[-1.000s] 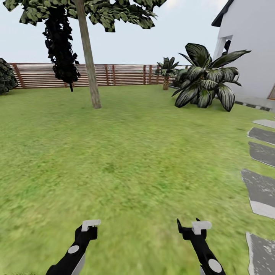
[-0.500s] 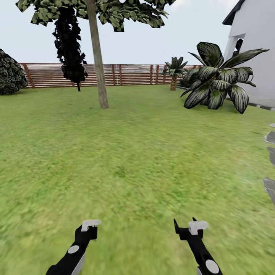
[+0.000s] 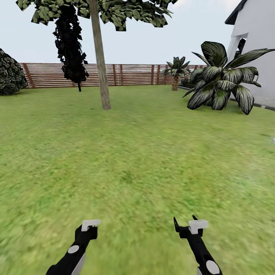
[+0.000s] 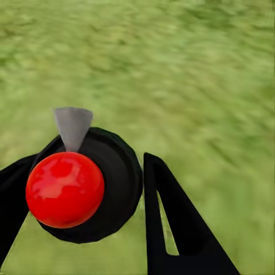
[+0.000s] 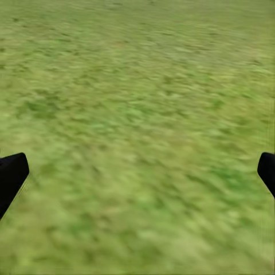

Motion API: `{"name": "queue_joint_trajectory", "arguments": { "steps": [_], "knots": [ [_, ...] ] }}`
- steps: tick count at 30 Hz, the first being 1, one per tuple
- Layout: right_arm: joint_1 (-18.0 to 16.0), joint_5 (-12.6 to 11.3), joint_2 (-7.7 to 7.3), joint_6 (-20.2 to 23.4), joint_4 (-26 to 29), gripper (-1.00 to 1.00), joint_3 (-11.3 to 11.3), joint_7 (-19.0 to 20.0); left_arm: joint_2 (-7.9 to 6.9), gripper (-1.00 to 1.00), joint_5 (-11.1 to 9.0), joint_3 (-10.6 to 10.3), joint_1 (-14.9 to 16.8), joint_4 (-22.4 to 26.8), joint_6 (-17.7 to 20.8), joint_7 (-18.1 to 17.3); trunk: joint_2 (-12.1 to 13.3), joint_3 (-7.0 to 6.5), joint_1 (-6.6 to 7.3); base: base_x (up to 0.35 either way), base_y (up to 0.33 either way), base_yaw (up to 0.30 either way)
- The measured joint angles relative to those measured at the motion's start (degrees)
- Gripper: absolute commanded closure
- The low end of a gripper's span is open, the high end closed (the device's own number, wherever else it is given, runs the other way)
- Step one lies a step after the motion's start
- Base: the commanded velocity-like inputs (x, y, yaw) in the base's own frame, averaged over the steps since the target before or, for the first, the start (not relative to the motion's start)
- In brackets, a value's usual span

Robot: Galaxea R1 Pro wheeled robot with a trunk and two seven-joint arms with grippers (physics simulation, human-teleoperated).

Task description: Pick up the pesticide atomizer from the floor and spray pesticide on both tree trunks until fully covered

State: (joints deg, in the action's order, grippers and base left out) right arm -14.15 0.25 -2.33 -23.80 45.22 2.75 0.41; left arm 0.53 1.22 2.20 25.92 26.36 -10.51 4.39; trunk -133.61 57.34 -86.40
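Note:
One tree [image 3: 114, 11] with a thick pale grey-beige tree trunk [image 3: 100, 61] stands far ahead on the left of the lawn [image 3: 137, 152]. Both arms hang low at the near edge of the head view. In the left wrist view, the left gripper [image 4: 100, 152] is shut on the pesticide atomizer [image 4: 117, 172], seen end-on as a black round body with a red ball and a pale grey cone. The same left gripper [image 3: 90, 225] looks narrow in the head view. My right gripper [image 3: 188, 226] is open, and over bare grass the right gripper [image 5: 140, 169] holds nothing.
A thin all-black tree [image 3: 70, 46] stands just left of the trunk. A brown slat fence [image 3: 126, 74] closes the far side. A dark bush [image 3: 10, 76] sits far left, striped palms [image 3: 221, 80] and a white house wall [image 3: 259, 46] at the right.
The whole picture has slid to the right, so the camera has turned left; the grey stepping stones have left the right edge. Both arms hold the same pose.

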Motion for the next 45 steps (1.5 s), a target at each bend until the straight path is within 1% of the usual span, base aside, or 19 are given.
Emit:
{"name": "queue_joint_trajectory", "arguments": {
  "steps": [35,38,45],
  "knots": [
    [0.0,-0.1,0.18,0.1,0.0,-1.0,0.0,-0.1,0.09,1.0,0.1,-0.2,0.0,-0.4,-0.1,0.2,0.0,0.0,0.0,0.238,0.235,0.0],
    [0.0,-0.1,0.21,0.1,0.0,-1.0,0.1,-0.2,0.09,1.0,0.2,-0.2,0.0,-0.4,-0.1,0.2,0.0,0.01,0.0,0.273,0.198,0.101],
    [0.0,-0.1,0.24,0.1,0.0,-1.0,0.1,-0.2,0.01,1.0,0.1,0.0,0.0,-0.6,-0.1,0.2,0.0,0.16,0.0,0.281,0.134,0.244]
  ]
}}
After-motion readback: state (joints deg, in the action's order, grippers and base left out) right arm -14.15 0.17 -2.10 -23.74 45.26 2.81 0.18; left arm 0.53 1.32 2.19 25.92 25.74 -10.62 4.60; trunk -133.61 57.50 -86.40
